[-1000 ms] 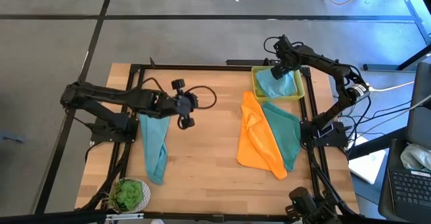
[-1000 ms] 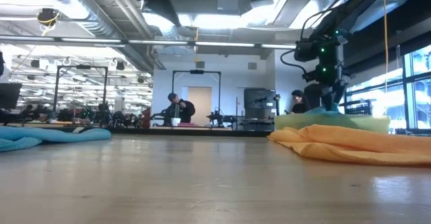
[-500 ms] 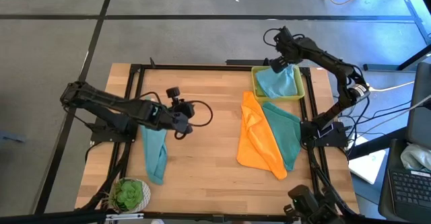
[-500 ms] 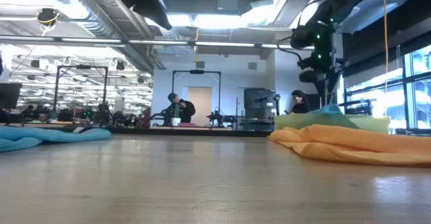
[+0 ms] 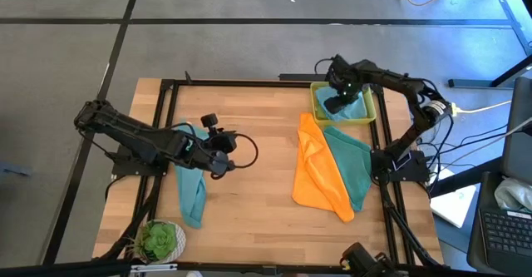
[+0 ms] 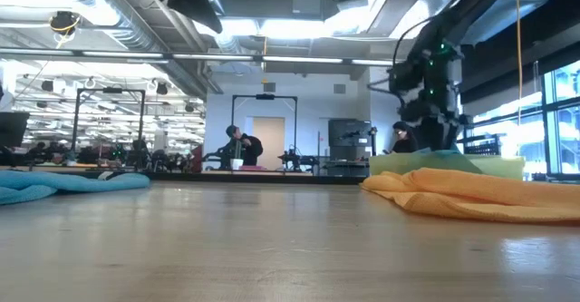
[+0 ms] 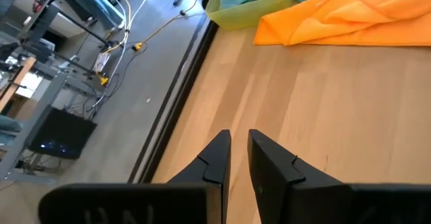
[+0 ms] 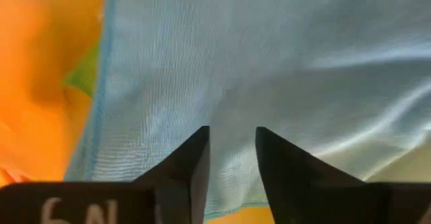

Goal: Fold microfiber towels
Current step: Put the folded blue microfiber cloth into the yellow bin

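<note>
From above we see the right gripper (image 5: 337, 104) over the light blue towel (image 5: 353, 104) in the yellow tray (image 5: 316, 102); its wrist view alone shows jaws parted, gripping nothing (lime green peeks beside). The left gripper (image 7: 239, 146) hovers over bare desk (image 5: 258, 202), jaws nearly closed, empty.

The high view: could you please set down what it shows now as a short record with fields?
tray: yellow tray at the table's far right, light blue towel inside
right gripper: over that towel, fingers apart
left gripper: above bare wood, holding nothing
table left: light blue towel, lying loose
table right: orange towel beside teal towel
</note>
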Controlling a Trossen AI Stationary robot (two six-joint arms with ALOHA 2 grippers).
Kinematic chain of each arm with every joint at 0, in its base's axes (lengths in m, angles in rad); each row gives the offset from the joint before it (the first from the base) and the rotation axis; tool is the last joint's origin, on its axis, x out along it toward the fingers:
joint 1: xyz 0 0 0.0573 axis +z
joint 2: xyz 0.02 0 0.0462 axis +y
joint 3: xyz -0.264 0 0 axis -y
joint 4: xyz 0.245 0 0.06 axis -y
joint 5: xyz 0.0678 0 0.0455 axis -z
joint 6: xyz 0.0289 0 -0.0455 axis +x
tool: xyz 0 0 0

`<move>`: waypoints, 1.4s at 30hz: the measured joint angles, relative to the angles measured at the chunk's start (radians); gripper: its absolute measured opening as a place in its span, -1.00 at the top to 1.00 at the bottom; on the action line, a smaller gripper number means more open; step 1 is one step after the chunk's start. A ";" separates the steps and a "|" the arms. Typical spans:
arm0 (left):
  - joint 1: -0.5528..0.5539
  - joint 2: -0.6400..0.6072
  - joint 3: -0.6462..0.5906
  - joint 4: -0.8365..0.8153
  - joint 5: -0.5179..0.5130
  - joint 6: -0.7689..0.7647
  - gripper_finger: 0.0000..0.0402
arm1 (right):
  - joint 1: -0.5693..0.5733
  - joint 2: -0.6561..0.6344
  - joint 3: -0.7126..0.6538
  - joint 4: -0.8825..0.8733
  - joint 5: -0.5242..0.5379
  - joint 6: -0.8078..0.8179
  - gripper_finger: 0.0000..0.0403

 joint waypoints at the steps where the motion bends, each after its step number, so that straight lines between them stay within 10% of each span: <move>1: -0.006 0.000 0.000 -0.001 0.000 -0.001 0.78 | 0.004 0.012 -0.010 0.002 -0.016 0.000 0.47; 14: -0.025 0.000 0.000 -0.112 -0.049 -0.071 0.78 | 0.022 0.136 -0.040 0.253 -0.042 0.024 0.71; 21: -0.025 0.000 0.000 -0.216 -0.083 -0.156 0.78 | 0.021 0.123 0.099 0.073 -0.040 -0.002 0.73; 28: -0.025 0.000 0.000 -0.217 -0.144 -0.156 0.78 | 0.011 0.064 0.240 0.008 0.283 0.002 0.73; 42: -0.083 0.001 0.000 -0.219 -0.158 -0.169 0.78 | -0.142 0.128 0.133 0.123 0.291 0.037 0.94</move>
